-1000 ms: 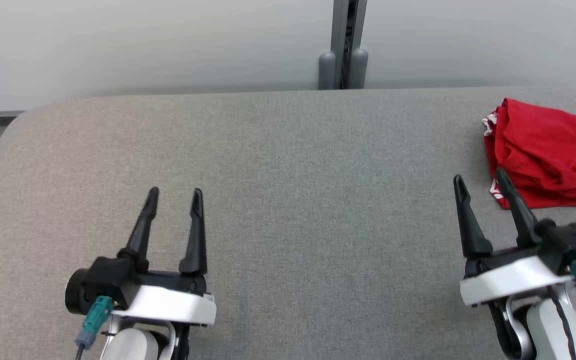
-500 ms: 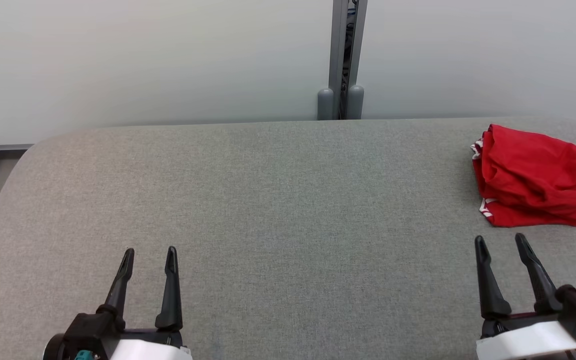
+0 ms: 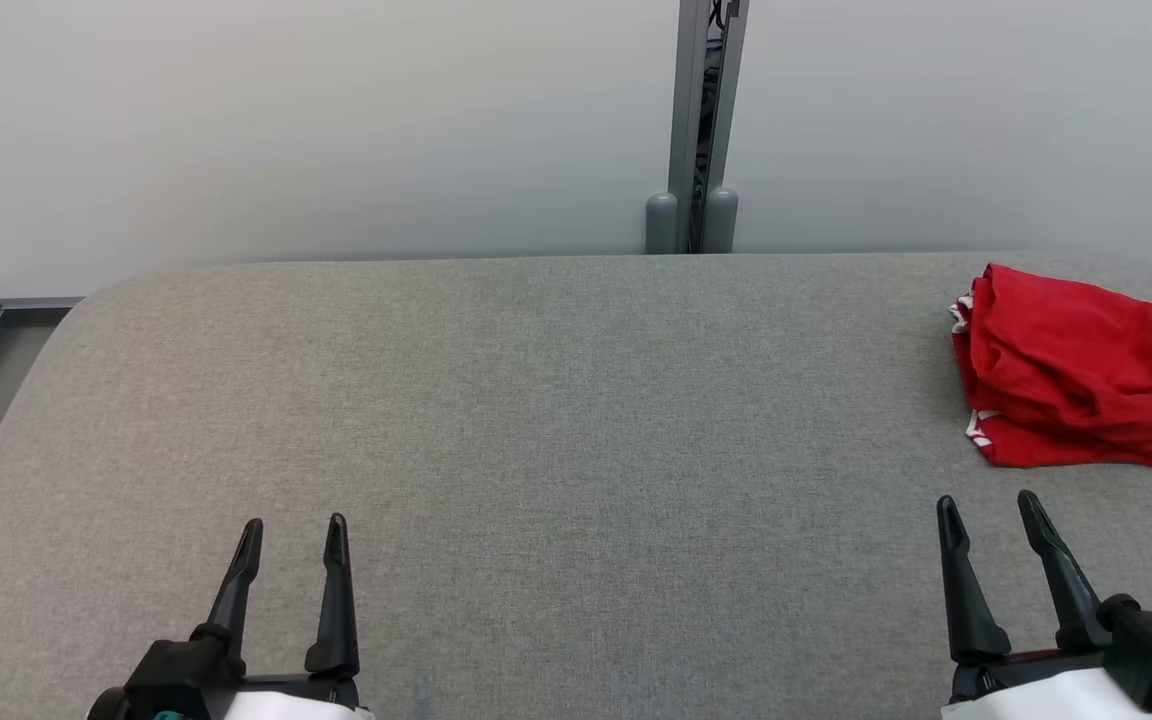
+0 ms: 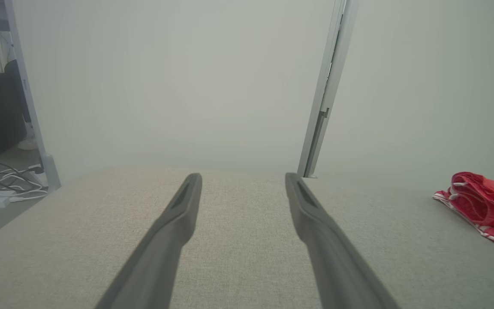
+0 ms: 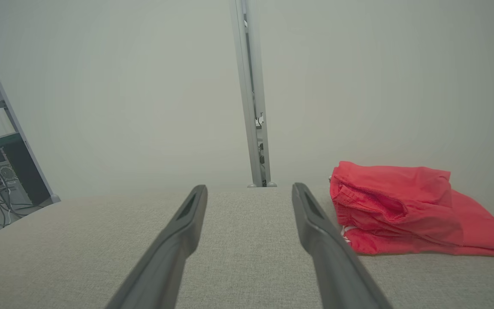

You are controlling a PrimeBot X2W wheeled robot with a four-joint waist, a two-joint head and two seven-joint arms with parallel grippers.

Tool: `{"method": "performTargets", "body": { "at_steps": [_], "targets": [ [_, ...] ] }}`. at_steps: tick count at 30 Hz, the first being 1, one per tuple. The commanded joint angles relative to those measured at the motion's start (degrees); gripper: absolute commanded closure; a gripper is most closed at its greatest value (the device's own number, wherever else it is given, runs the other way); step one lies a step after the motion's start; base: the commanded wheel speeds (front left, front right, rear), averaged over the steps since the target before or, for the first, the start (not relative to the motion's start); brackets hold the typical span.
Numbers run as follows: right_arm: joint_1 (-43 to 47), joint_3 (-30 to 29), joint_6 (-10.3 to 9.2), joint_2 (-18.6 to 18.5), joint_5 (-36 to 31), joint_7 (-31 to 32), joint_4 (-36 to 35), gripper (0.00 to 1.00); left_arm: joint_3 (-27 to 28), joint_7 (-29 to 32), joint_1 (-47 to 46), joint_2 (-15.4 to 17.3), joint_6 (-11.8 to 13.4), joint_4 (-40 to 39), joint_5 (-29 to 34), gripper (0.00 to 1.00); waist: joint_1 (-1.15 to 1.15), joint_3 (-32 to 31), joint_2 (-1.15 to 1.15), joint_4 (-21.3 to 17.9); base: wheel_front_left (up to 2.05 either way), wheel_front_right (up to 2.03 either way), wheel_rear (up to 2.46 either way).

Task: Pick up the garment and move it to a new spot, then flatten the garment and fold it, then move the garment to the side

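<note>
Red garment (image 3: 1076, 385) lies at the far right of the grey fabric-covered table (image 3: 556, 420), running past the right edge of the head view. It is folded into a loose, rumpled stack of layers. A gathered band runs along its left edge, and white-striped trim shows at the near left corner.

Right gripper (image 3: 986, 499) hovers near the garment's front edge, not touching it, fingers apart and empty. Left gripper (image 3: 295, 523) is well apart from the garment at the lower left, fingers apart and empty.
</note>
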Motion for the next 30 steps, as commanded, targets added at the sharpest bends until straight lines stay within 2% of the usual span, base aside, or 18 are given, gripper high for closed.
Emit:
{"method": "performTargets", "body": {
  "at_steps": [1, 15, 16, 22, 30],
  "targets": [
    [0.6, -0.3, 0.01, 0.0, 0.0, -0.3, -0.1, 0.00, 0.0, -0.2, -0.7, 0.2, -0.1, 0.1, -0.1, 0.00, 0.00, -0.1, 0.00, 0.1, 0.00, 0.00, 0.00],
    [1.2, -0.5, 0.01, 0.2, -0.3, -0.3, -0.6, 0.00, -0.4, -0.2, -1.1, 0.2, -0.2, 0.9, 0.3, 0.00, 0.00, -0.2, 0.00, 0.6, 0.00, 0.00, 0.00],
    [0.3, -0.3, 0.00, 0.2, 0.0, 0.0, -0.4, 1.00, -0.6, 0.0, -0.1, 0.0, -0.3, 0.9, 0.1, 1.00, 0.00, -0.2, 0.00, 0.6, 0.00, 0.00, 0.00],
    [1.7, 0.4, 0.00, 0.6, 0.2, 0.3, 2.5, 1.00, -1.1, 0.4, 2.0, -0.3, -0.3, 4.1, -0.1, 1.00, 0.00, -0.2, 0.00, 0.6, 0.00, 0.00, 0.00],
    [0.8, -0.9, 0.00, -0.1, 9.6, 2.5, 3.1, 1.00, -0.9, 1.9, 0.2, -0.1, -1.1, 4.7, -9.0, 1.00, 0.00, -0.1, 0.00, 0.4, 0.00, 0.00, 0.00]
  ]
}}
